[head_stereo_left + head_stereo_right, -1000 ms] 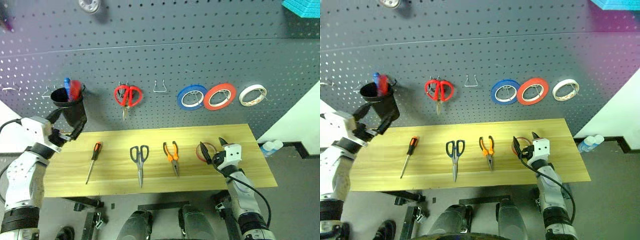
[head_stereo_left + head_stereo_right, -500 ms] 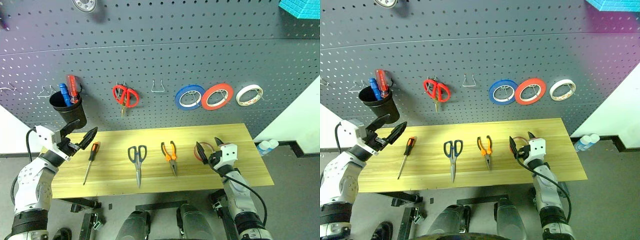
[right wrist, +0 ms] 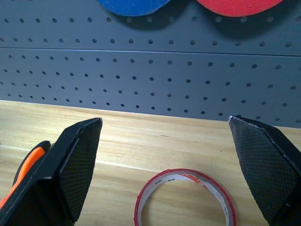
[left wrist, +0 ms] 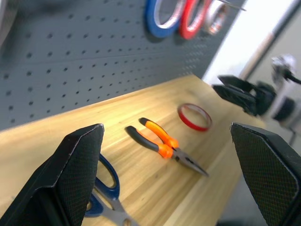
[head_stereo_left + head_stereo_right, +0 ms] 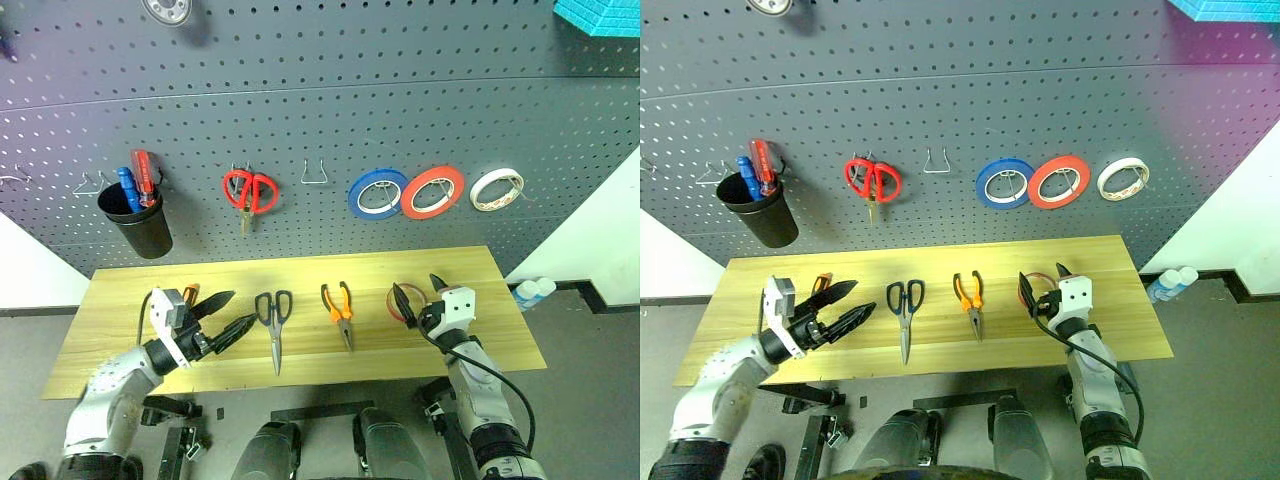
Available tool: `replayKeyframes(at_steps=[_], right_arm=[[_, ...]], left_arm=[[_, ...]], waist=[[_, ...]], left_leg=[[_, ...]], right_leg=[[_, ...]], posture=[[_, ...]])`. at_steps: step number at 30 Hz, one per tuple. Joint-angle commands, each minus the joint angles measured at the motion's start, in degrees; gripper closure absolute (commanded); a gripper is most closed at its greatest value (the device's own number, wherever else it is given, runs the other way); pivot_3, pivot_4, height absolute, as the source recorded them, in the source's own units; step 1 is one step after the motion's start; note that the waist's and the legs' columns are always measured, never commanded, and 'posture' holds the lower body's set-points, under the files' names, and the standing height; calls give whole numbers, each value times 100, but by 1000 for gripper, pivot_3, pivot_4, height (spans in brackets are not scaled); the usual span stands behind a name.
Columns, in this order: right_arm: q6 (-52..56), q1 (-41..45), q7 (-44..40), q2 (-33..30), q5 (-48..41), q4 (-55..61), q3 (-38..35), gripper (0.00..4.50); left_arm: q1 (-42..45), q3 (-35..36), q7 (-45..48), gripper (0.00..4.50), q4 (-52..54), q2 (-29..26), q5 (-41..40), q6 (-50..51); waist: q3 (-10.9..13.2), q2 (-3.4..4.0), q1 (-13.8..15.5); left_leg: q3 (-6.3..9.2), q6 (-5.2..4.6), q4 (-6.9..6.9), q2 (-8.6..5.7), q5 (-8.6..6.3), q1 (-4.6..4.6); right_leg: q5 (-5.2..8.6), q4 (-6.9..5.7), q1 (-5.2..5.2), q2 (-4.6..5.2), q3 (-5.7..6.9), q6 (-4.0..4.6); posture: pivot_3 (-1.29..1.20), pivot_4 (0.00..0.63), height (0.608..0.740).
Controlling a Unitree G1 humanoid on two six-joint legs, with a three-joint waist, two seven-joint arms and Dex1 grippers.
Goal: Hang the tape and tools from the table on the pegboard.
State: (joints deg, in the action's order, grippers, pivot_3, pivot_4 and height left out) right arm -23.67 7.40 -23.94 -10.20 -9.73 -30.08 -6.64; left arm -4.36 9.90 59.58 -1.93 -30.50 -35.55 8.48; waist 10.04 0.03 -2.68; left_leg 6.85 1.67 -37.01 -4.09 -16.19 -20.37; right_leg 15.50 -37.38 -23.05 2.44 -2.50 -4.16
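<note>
The tape (image 3: 186, 195) is lying flat on the desk (image 5: 300, 268), just ahead of the right tool (image 5: 420, 296), fingers apart. Light, stiff, probably slippery; pinching across its rim seems best.

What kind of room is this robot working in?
Probably a workshop or tool bench: a dark pegboard hung with tape rolls and red scissors, above a wooden table laid with pliers.

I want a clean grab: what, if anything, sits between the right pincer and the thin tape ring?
Nothing visible. The right pincer stands open facing the tape, which lies flat on the table with only bare wood between.
</note>
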Motion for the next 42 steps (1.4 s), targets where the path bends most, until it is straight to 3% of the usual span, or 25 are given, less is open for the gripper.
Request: replayKeyframes(at_steps=[1, 9, 21, 31, 37, 42], right_arm=[[-127, 22, -10, -6, -21, 128, -18, 0], [-115, 27, -46, 1, -47, 164, -6, 0], [607, -298, -554, -280, -205, 946, 106, 0], [1343, -163, -893, -860, 44, 1345, 320, 0], [1552, -258, -927, -988, 203, 1466, 460, 0], [1676, -309, -926, -1115, 374, 1378, 544, 0]], left_arm=[[2, 75, 305, 17, 113, -198, -12, 54], [-181, -291, 748, 17, 445, -243, 350, -286], [260, -206, 128, 17, 404, 110, 556, -488], [264, -208, -431, 17, 814, 137, 583, -335], [206, -259, -727, 17, 1229, 157, 551, -132], [109, -298, -884, 17, 1469, 192, 560, 33]], waist=[[0, 0, 2], [0, 0, 1], [40, -13, -3], [322, -51, 8], [454, -76, 9], [578, -76, 10]], left_leg=[[-5, 0, 0, -1, 0, -1], [-13, -4, 6, -3, -3, -6], [-14, -8, 5, -2, -5, -8], [-14, -13, 7, 0, -8, -23], [-14, -12, 1, -1, -8, -109], [-17, -13, 3, -1, -8, -121]], right_leg=[[0, 3, 0, 1, -4, 0], [-2, 14, -5, 5, -11, -3], [0, 16, -5, 6, -14, -3], [2, 21, -17, 10, -15, -6], [-3, 17, -101, 12, -14, -10], [-4, 17, -115, 17, -14, -10]], posture=[[-64, 133, 740], [-61, 139, 740], [-59, 198, 740], [-45, 271, 740], [-40, 305, 740], [-40, 322, 740]])
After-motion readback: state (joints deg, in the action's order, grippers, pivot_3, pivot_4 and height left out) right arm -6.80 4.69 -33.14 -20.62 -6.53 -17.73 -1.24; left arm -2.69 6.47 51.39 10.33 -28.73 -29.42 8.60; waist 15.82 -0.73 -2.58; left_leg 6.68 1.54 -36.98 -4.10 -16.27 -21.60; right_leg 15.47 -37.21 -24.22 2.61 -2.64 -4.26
